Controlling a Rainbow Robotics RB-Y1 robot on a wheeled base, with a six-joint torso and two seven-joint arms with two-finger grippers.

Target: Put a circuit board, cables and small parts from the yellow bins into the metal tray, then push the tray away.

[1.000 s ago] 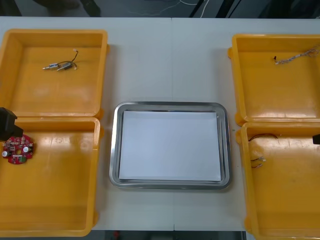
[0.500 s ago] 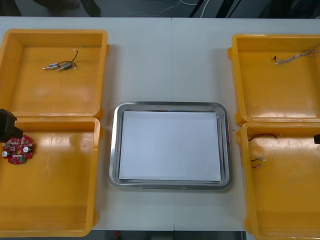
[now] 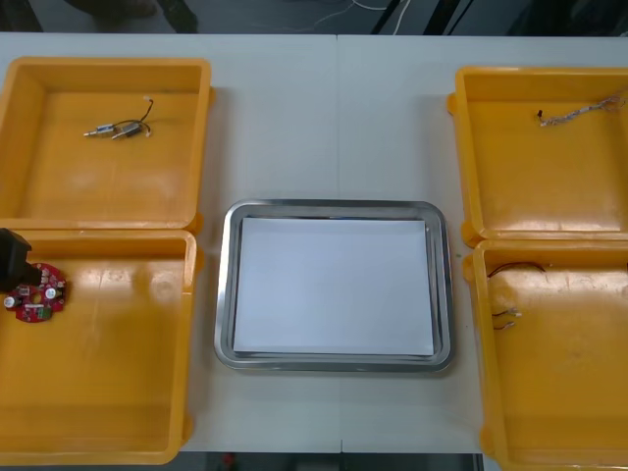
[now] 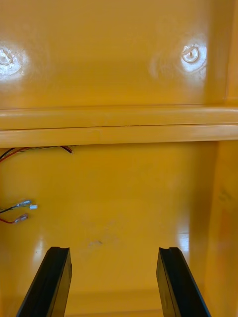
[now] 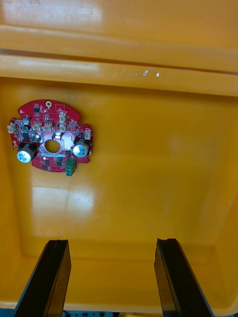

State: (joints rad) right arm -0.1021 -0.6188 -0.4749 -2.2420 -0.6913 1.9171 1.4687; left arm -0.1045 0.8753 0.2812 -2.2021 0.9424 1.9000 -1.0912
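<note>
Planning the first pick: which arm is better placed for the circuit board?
Left. The left gripper hangs over the near left bin, fingers open, circuit board just ahead. The right gripper is over the near right bin, across the metal tray.

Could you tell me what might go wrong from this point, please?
1. The circuit board lies ahead of the open left gripper, off toward one finger and near the wall of its yellow bin; closing without realigning may miss it or hit the wall.
2. It lies flat, so fingers may slip off its edge.
3. The thin cable lies beside, not between, the fingers of the open right gripper, so it could be missed.
</note>
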